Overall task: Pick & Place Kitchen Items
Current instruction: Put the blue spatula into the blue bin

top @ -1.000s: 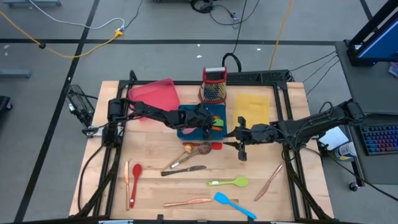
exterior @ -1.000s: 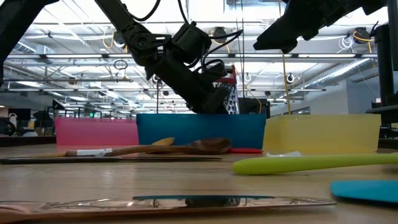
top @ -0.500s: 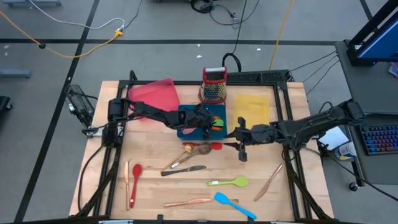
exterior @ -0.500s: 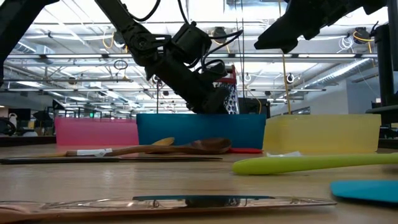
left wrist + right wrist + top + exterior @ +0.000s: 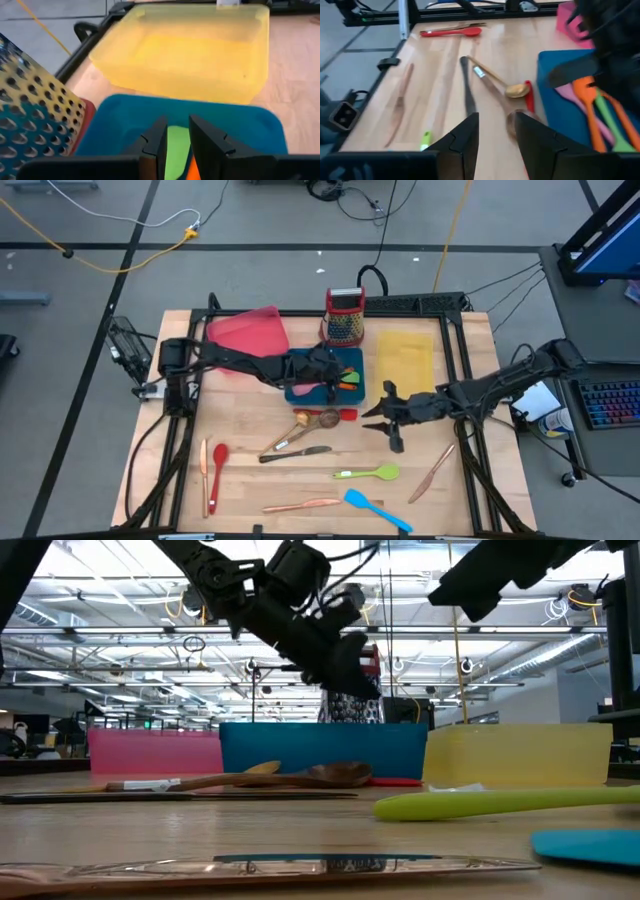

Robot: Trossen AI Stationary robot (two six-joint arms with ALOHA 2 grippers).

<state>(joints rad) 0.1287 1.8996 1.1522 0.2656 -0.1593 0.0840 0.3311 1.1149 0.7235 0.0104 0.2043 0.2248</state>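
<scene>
The left gripper (image 5: 330,375) hangs over the blue tray (image 5: 300,392) at the centre of the high view; its wrist picture shows the two dark fingers (image 5: 156,140) a narrow gap apart with nothing clamped, a green utensil (image 5: 176,150) and an orange one (image 5: 192,167) lying in the tray beneath them. The right gripper (image 5: 385,418) sits just right of centre, above bare wood below the yellow tray (image 5: 405,358); its fingers (image 5: 465,135) also stand apart and hold nothing.

Inside the blue tray, the right wrist picture shows orange, green and pink silicone utensils (image 5: 597,120) side by side. Just below the tray in the high view lie a wooden spoon (image 5: 322,420), a gold-toned spoon (image 5: 290,432) and a small red piece (image 5: 347,414), with a dark knife (image 5: 295,453) under them. Lower right are a green spatula (image 5: 370,473), a blue spatula (image 5: 375,509) and a copper knife (image 5: 433,472); bottom centre lies another copper piece (image 5: 300,505). At lower left a red spoon (image 5: 217,460) lies beside a copper utensil (image 5: 204,470).

A pink tray (image 5: 250,332) is at upper left of the table, tilted; a perforated metal grater with a red top (image 5: 344,317) stands upper centre.

No brand, label or writing can be read on anything.
</scene>
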